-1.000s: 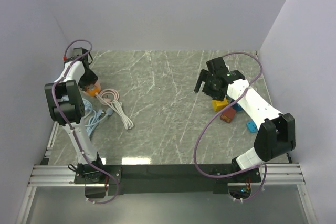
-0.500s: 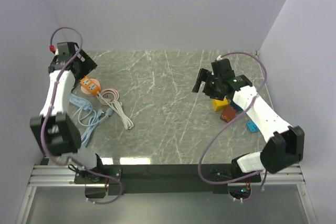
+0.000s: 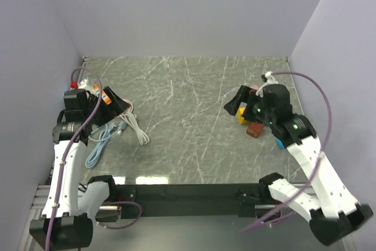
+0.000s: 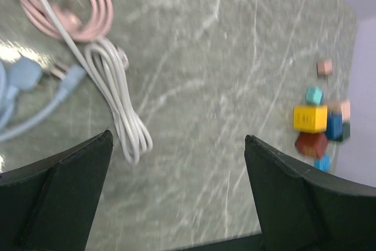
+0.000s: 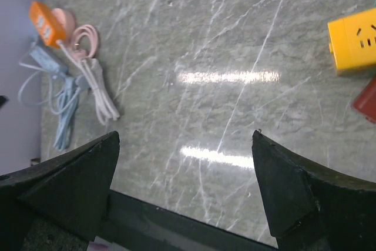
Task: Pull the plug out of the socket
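Note:
The orange socket [image 3: 107,96] lies at the table's far left and also shows in the right wrist view [image 5: 45,23]. A white cable [image 3: 137,129] runs from it into a looped bundle, seen in both wrist views [image 4: 117,102] [image 5: 96,94]; the plug itself is too small to make out. My left gripper [image 3: 117,105] is open and empty, raised just right of the socket, with the end of the white cable bundle in view between its fingertips [image 4: 177,137]. My right gripper [image 3: 235,104] is open and empty, high over the table's right middle [image 5: 185,136].
A pink cable coil [image 4: 82,10] and a blue cable [image 3: 101,140] lie beside the socket. A yellow socket cube [image 3: 245,116], a red block [image 3: 254,129] and blue blocks [image 3: 281,142] cluster at the right. Walls close the left, back and right sides.
Both arms have swung back toward the near edge and risen. The left gripper left the back-left corner and now hangs by the socket. The socket and cables have not moved.

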Motion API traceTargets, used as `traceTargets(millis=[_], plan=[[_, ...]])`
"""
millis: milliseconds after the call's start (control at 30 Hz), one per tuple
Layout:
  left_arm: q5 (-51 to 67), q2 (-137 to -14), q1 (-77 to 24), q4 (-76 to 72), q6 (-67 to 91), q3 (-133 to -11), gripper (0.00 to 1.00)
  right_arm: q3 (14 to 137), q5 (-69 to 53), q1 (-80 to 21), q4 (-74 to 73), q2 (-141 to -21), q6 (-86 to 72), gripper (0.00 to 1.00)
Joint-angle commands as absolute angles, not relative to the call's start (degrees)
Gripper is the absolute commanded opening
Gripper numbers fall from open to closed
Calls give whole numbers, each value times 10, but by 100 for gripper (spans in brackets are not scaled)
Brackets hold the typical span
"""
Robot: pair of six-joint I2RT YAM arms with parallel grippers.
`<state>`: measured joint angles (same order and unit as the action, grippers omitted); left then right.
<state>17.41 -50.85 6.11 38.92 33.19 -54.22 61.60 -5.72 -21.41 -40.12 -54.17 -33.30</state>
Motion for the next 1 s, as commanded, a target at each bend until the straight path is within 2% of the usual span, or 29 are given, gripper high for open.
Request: traceTargets(millis=[0, 300, 667, 967], plan=[[235, -483, 51, 430, 301, -522, 99, 599, -67, -219, -437, -461, -359, 100], [273, -431, 4, 419, 302, -487, 100, 572, -61, -218, -515, -264, -415, 100], [301, -465, -70, 424, 277, -541, 99, 595, -16, -220, -572, -178, -445, 100], [314, -467, -86, 407, 268, -552, 99, 633, 19, -219, -609, -178, -429, 100]])
